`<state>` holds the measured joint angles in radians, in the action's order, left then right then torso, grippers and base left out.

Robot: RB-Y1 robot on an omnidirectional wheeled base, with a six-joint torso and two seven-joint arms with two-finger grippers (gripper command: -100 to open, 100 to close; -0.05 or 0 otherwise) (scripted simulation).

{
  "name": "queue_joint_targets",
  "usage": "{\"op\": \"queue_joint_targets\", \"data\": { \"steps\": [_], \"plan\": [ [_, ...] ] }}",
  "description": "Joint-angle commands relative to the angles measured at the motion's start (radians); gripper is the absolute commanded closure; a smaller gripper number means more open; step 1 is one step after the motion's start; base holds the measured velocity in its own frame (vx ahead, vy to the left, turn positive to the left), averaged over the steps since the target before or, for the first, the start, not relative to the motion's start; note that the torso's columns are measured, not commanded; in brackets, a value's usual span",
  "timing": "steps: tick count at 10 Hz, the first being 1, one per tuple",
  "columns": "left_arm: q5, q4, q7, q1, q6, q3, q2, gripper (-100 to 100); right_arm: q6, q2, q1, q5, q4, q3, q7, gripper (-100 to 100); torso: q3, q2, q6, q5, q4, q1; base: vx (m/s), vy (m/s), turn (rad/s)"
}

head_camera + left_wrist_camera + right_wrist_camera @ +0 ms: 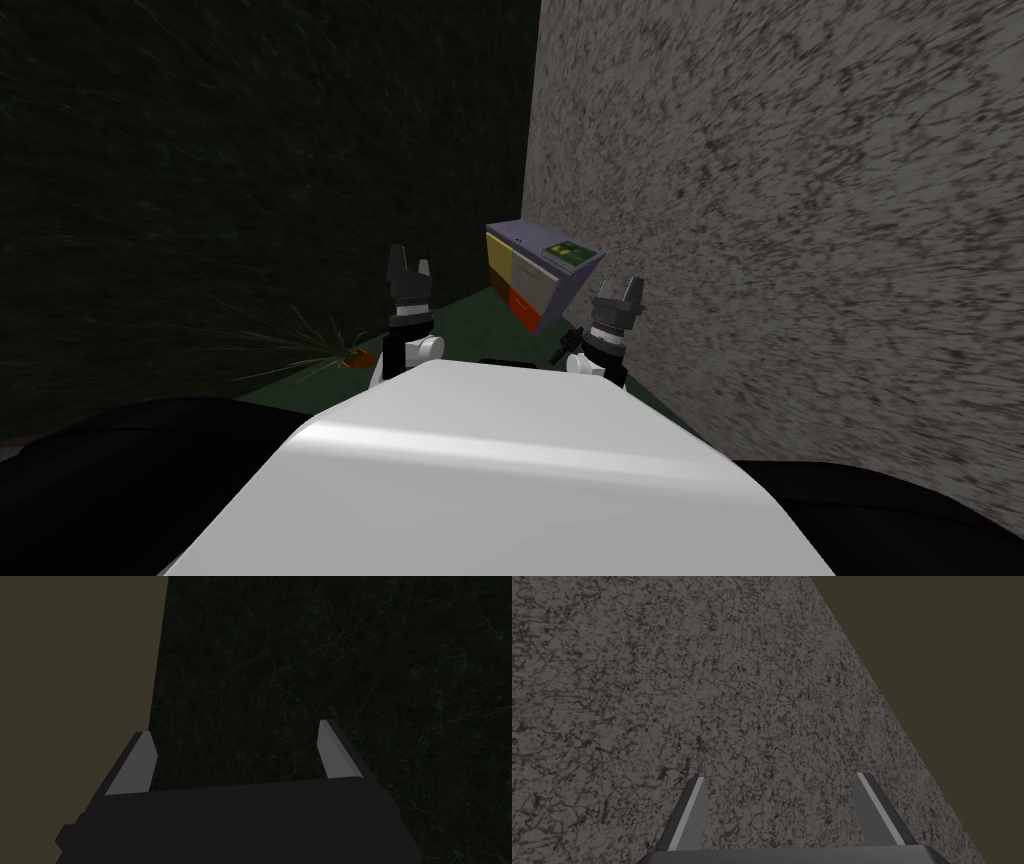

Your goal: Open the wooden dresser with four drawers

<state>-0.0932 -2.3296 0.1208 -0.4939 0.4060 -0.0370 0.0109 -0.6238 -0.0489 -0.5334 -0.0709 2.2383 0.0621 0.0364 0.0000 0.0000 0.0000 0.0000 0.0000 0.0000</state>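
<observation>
A dresser (540, 272) stands ahead against the speckled grey wall, some way off. It has a grey-purple top and several coloured drawer fronts: yellow, white and orange. A small green thing (564, 251) lies on its top. My left gripper (409, 266) is raised in front of me, open, well short of the dresser and to its left. In the left wrist view its fingers (140, 763) stand apart with nothing between them. My right gripper (618, 293) is open too, raised just in front of the dresser's right end, its fingers (689, 818) apart and empty.
A speckled grey wall (800, 220) runs along my right side. A very dark green wall (250, 150) closes the left. A potted plant (335, 345) with thin leaves stands on the dark green floor (470, 320) to the lower left of the dresser.
</observation>
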Motion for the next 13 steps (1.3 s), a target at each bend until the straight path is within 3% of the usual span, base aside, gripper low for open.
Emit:
{"op": "queue_joint_targets", "data": {
  "steps": [1, 9, 10, 13],
  "plan": [
    [0.0, 0.0, 0.0, 0.0, 0.0, 0.0, 0.0, 0, 0.0, 0.0, 0.0, 0.0, 0.0, 0.0, 0.0, 0, -0.082, 0.04, 0.0, 0.0, 0.041, 0.0, 0.0, 0.0, 0.0],
    [0.0, 0.0, 0.0, 0.0, 0.0, 0.0, 0.0, 0, 0.0, 0.0, 0.0, 0.0, 0.0, 0.0, 0.0, 0, -1.234, 0.618, 0.0, 0.0, 0.617, 0.0, 0.0, 0.0, 0.0],
    [0.0, 0.0, 0.0, 0.0, 0.0, 0.0, 0.0, 0, -0.003, 0.05, -0.004, 0.014, 0.001, -0.008, 0.003, -100, -1.382, 0.691, 0.0, 0.0, 0.691, 0.0, 0.016, 0.005, 0.041],
    [0.0, 0.0, 0.0, 0.0, 0.0, 0.0, 0.0, 0, -0.018, 0.14, -0.021, 0.071, 0.004, -0.039, 0.013, -100, -1.476, 0.736, 0.0, 0.0, 0.736, 0.0, 0.039, 0.012, 0.067]
  ]
}}
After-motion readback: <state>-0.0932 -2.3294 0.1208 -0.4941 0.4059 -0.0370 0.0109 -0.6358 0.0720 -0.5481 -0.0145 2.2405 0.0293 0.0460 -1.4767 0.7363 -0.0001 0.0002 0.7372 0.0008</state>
